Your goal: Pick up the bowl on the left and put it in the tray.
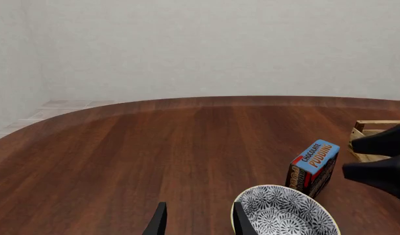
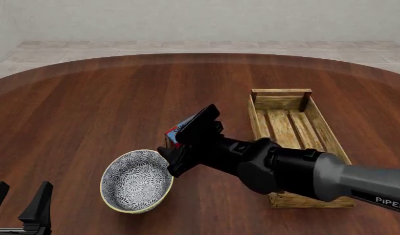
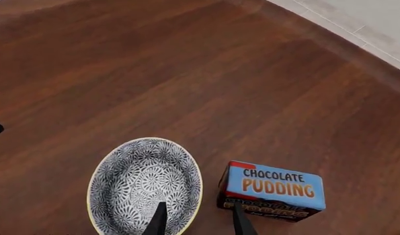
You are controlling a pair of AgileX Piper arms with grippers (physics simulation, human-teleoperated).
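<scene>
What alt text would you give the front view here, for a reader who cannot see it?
The right end effector, open, reaches across a round wooden table to the far-right rim of a blue-and-white patterned bowl. A pudding box sits partly hidden behind it, and an empty slatted wooden tray lies to the right. The left end effector, open, sits at the bottom left corner.

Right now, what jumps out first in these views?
The right arm's open right gripper reaches across the middle of the table, fingers straddling the far-right rim of the blue-and-white bowl. Just behind the bowl stands a chocolate pudding box, mostly hidden by that gripper in the front view. To the right lies the slatted wooden tray; the left gripper waits open at the near-left edge.
</scene>
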